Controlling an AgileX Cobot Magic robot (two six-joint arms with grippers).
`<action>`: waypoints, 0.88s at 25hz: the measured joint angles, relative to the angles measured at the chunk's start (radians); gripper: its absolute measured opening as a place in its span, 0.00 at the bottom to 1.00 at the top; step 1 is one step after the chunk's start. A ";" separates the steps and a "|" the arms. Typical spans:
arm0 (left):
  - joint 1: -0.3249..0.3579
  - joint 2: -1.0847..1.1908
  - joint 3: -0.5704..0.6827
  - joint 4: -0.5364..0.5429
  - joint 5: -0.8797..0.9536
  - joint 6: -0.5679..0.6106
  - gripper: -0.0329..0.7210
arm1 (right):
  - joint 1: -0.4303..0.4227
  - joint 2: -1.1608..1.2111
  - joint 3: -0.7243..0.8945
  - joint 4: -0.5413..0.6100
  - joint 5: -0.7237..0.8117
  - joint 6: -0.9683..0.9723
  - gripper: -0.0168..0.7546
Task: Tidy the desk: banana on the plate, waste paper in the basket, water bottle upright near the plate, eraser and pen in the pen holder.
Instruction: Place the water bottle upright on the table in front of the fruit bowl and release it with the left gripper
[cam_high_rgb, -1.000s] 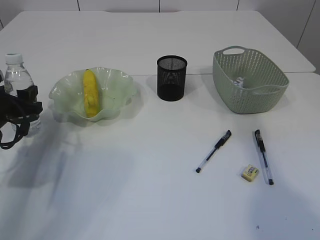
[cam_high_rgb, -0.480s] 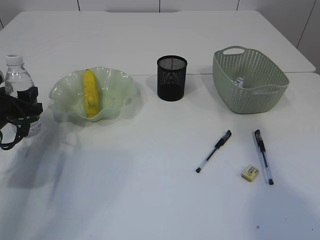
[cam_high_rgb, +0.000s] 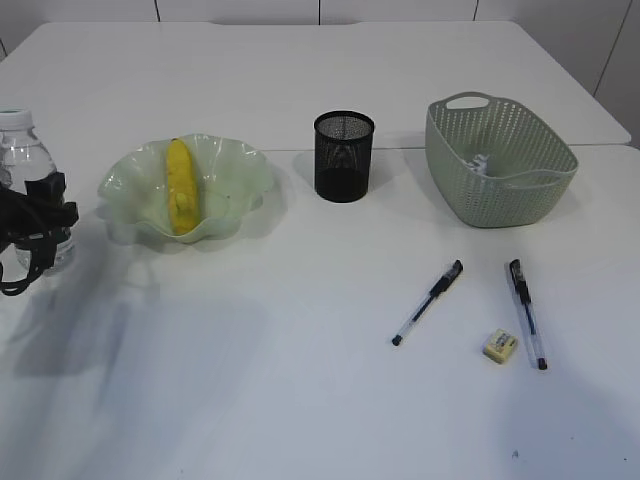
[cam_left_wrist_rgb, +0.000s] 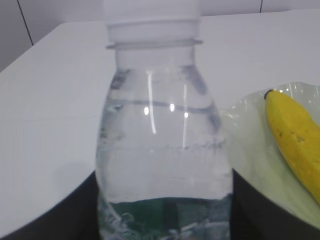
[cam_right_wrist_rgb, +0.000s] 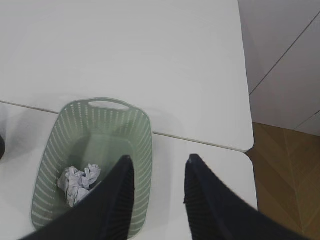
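The clear water bottle (cam_high_rgb: 18, 160) stands upright at the table's far left, and my left gripper (cam_high_rgb: 42, 208) is shut on its lower half. In the left wrist view the bottle (cam_left_wrist_rgb: 165, 130) fills the frame, with a dark finger pressed against each side. The banana (cam_high_rgb: 180, 185) lies in the pale green plate (cam_high_rgb: 115, 182), to the right of the bottle. Waste paper (cam_right_wrist_rgb: 79, 182) sits in the green basket (cam_right_wrist_rgb: 142, 145). My right gripper (cam_right_wrist_rgb: 159, 159) hangs open and empty above the basket's right rim. Two pens (cam_high_rgb: 428, 302) (cam_high_rgb: 527, 312) and the eraser (cam_high_rgb: 500, 346) lie on the table.
The black mesh pen holder (cam_high_rgb: 343, 156) stands mid-table between the plate and the basket (cam_high_rgb: 560, 165). The table's left edge is close to the bottle. Past the table's right edge is wooden floor (cam_right_wrist_rgb: 285, 170).
My left gripper has carried the upright bottle a little to the left, away from the plate. Nothing else on the table has moved.
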 joint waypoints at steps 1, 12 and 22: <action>0.000 0.000 0.000 -0.005 0.000 0.000 0.55 | 0.000 0.000 0.000 0.000 0.000 0.000 0.36; 0.000 0.000 0.002 -0.009 0.000 -0.007 0.55 | 0.000 0.000 0.000 0.000 -0.012 0.000 0.36; 0.000 0.000 0.004 0.015 0.000 -0.045 0.55 | 0.000 0.000 0.000 0.000 -0.015 -0.006 0.36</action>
